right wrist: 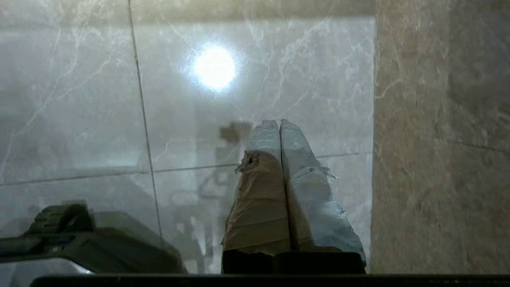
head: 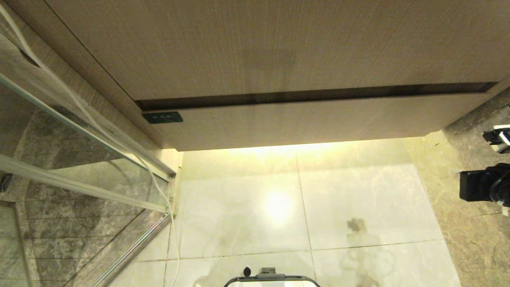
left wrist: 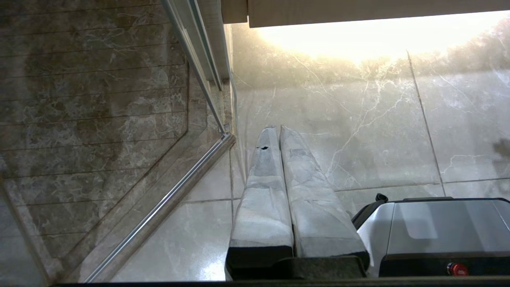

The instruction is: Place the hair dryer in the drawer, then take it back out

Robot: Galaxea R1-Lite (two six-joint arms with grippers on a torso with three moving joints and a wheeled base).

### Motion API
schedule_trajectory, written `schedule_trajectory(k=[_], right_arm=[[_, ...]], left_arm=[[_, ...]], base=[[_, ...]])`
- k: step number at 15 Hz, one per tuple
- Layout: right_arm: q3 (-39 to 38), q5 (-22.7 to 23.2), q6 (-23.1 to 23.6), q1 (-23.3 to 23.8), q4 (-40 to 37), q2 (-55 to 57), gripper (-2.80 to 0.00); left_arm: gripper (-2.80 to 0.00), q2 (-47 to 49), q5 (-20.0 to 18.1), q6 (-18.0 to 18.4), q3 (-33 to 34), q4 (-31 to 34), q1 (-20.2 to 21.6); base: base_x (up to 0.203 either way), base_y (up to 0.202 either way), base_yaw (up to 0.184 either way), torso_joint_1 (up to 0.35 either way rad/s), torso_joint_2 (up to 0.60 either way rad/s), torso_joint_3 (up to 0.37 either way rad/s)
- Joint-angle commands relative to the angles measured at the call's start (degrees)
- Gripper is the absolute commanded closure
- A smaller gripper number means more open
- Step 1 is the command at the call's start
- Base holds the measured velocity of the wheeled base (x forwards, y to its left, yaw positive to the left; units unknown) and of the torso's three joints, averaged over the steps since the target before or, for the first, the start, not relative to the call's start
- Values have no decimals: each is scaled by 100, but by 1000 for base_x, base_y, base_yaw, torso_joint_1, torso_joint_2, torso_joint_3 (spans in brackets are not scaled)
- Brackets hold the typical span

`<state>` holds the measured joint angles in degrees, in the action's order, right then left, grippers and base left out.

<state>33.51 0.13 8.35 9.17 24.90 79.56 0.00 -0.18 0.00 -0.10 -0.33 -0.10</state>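
The drawer point(head: 299, 119) is a long, shallow wood-grain front with a small dark label point(head: 162, 117). It sits shut under a taller wood panel, with a dark gap between them. The hair dryer is out of view. My left gripper point(left wrist: 279, 128) hangs over the pale floor tiles beside the glass partition, its taped fingers pressed together and holding nothing. My right gripper point(right wrist: 280, 123) is also shut and empty, above the tiles near a brown marble strip. Part of the right arm point(head: 484, 185) shows dark at the right edge of the head view.
A glass shower partition point(head: 79, 159) with a metal rail stands on the left, and a thin white cord point(head: 159, 187) hangs along it. Glossy pale tiles point(head: 358, 207) lie before the cabinet, and brown marble point(head: 470, 239) borders them on the right. My base point(head: 271, 279) shows at the bottom.
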Motion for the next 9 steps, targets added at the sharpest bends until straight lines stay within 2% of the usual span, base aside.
schedule_trajectory(k=[1,4,9], right_arm=[[-295,-18,6,-3,-157,-850,0],[-356,-27,-56,11,-559,-1267,0],[-608,-10,-59,4,-2069,-2582,0]], left_arm=[[0,9,1,6,1,-2,1],[0,9,1,3,1,-2,1],[0,9,1,0,1,-2,1]], base=[[0,0,0,0,0,0],[0,0,0,0,0,0],[0,0,0,0,0,0]])
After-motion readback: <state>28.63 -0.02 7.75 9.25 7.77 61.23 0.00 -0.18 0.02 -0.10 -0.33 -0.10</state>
